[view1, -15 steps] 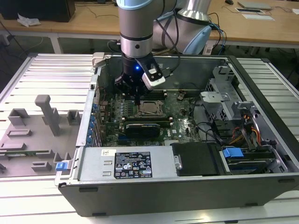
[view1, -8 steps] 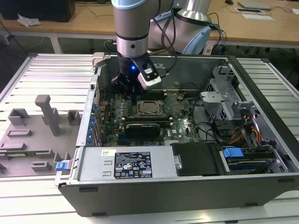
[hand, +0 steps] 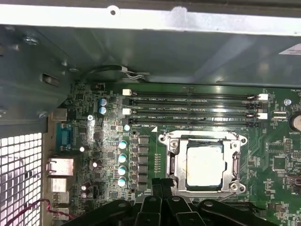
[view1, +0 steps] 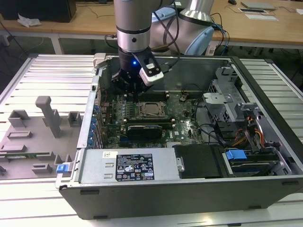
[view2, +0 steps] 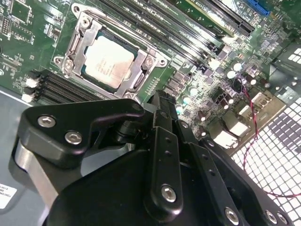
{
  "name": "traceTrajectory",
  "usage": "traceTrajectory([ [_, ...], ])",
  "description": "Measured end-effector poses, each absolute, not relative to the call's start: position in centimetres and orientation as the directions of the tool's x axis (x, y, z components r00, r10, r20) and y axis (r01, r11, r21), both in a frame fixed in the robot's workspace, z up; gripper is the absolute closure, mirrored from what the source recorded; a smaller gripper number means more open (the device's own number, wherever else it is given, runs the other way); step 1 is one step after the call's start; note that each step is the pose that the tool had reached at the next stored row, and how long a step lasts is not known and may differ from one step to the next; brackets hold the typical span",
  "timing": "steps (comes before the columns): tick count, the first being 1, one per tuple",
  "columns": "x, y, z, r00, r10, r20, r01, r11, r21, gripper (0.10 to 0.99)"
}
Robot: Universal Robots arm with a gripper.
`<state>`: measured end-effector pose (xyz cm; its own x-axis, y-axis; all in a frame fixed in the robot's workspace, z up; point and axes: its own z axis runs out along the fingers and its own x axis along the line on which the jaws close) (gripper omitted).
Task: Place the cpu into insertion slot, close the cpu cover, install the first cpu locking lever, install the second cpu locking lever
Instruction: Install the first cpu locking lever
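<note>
Resting in the insertion slot [hand: 205, 141] under the cpu cover [hand: 177, 160] — the cpu [hand: 204, 165], just beside the closed, empty fingers [hand: 158, 188].

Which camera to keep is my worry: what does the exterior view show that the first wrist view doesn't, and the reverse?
The exterior view adds the grey robot arm, the labelled silver power-supply box, and the grey fixture tray. The first wrist view adds the metal-shelled rear ports and the perforated case grille. Both share the silver-topped square cpu in the insertion slot, the steel cpu cover frame lying over it, and the black gripper.
</note>
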<state>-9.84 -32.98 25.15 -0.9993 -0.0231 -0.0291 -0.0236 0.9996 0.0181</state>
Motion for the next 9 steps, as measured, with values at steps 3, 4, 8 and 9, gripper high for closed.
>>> traceTrajectory([
  [3,-9.93,-32.97,25.15,-0.999,-0.023,-0.029,-0.024,1.0,0.019,0.98],
  [4,-9.98,-32.98,25.15,-0.999,-0.023,-0.029,-0.024,1.0,0.019,0.98],
  [8,-10.1,-32.98,25.15,-0.999,-0.023,-0.032,-0.024,0.999,0.029,0.98],
  [9,-10.14,-32.98,25.15,-0.999,-0.023,-0.033,-0.024,0.999,0.032,0.98],
])
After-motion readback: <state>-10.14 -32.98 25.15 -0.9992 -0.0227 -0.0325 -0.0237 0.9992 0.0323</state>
